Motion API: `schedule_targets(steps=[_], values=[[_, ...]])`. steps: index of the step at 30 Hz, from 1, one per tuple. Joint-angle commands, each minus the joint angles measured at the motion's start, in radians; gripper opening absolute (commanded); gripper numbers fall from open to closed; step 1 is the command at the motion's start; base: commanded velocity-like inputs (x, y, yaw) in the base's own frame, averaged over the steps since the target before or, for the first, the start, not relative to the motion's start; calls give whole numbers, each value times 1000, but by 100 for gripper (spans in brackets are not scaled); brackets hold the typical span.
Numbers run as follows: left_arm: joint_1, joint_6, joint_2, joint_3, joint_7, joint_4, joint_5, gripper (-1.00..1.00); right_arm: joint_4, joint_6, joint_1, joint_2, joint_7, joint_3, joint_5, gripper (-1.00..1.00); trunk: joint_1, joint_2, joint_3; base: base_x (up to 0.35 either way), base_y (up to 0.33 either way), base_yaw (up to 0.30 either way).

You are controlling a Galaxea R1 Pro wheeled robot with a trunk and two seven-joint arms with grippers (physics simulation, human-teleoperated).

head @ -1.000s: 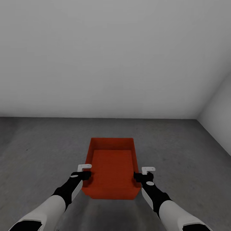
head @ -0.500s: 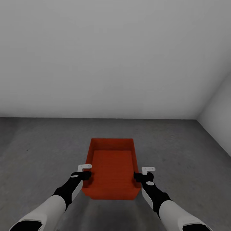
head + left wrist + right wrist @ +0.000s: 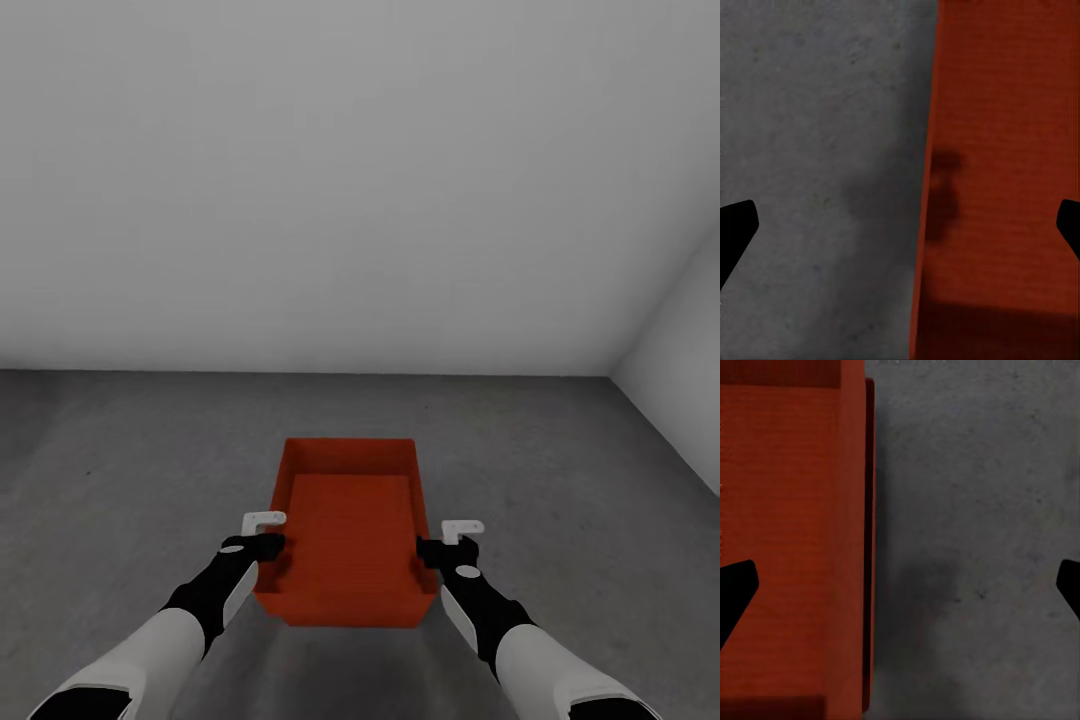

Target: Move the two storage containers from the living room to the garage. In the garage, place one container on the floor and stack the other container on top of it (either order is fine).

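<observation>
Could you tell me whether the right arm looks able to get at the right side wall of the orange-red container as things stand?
Probably yes. The right gripper sits at the storage container on the concrete floor, jaws open astride the wall, with nothing between them and it.

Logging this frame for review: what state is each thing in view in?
Container: upright, lidless, empty, side walls between the fingers of both grippers, above the floor; touching it or not, cannot tell.
Left gripper: open, straddling the container's left wall.
Right gripper: open, straddling the right wall.
Floor: grey concrete, bare near the container.
</observation>
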Motion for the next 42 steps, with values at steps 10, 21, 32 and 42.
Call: schedule_targets(steps=[10,21,32,42], values=[[0,5,1,-4,5,-1,8,100,1,-1,-1,-1,-8,6,1,100,-39,70,31,0,0,0],[0,5,1,-3,4,-2,8,100,1,-3,-1,-2,-9,6,1,100,-81,147,65,0,0,0],[0,4,3,-2,4,-1,9,100,1,-3,-1,2,-9,7,1,100,-123,224,100,0,0,0],[0,4,4,-3,4,1,10,100,1,-3,-1,3,-9,8,0,100,-161,294,131,0,0,0]])
